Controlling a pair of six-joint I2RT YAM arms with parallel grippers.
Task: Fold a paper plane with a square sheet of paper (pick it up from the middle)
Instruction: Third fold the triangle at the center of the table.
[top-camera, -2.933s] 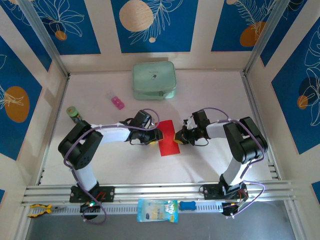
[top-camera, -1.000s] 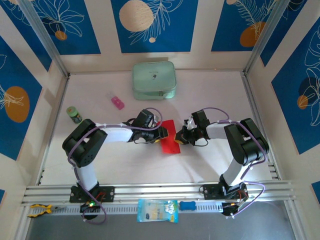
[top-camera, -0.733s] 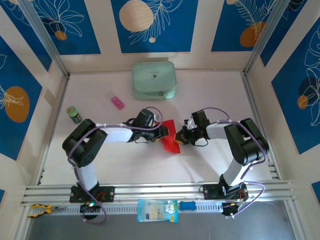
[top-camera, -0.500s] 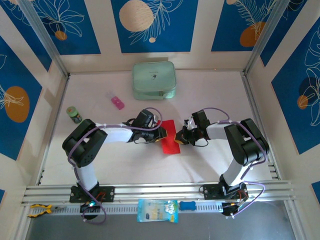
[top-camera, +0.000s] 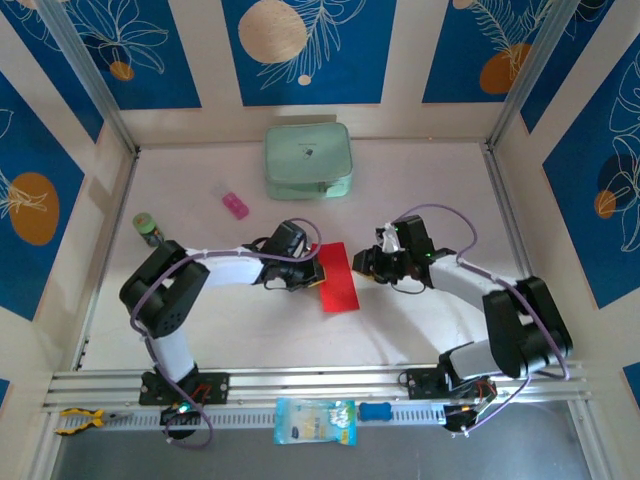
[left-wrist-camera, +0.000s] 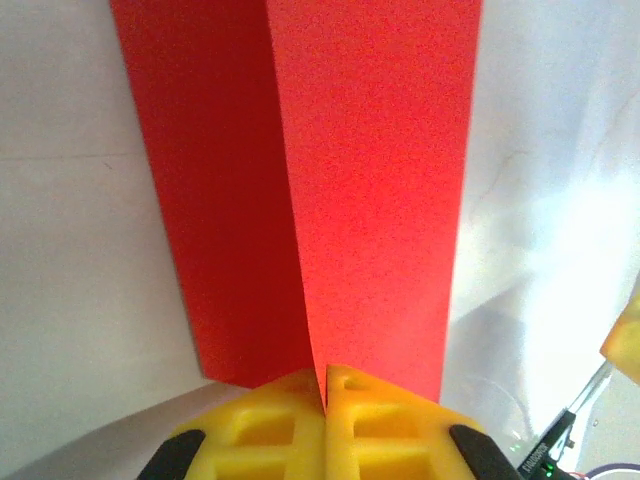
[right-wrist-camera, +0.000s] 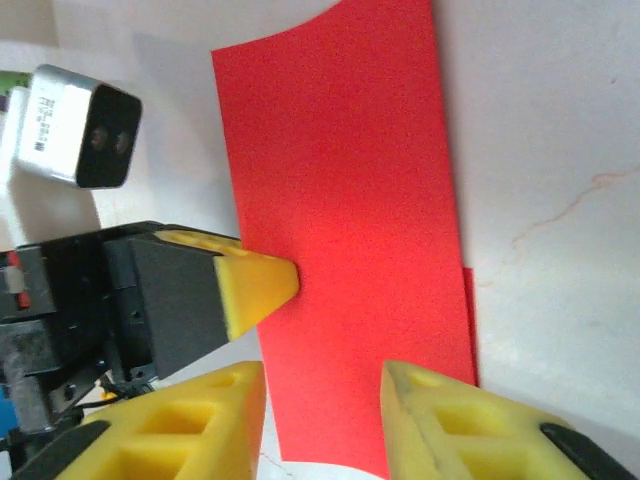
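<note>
The right jaws have let go and stand part-open, empty, over the square sheet of paper (top-camera: 338, 277) — folded in half on the worktop (top-camera: 420, 190) between the arms. The left jaws are clamped on its edge — an early fold; the next move probably calls for pressing that crease flat.

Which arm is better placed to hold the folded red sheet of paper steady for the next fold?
Left. The left gripper is shut on the folded red sheet of paper at its crease; the right gripper is open, gripping nothing.
</note>
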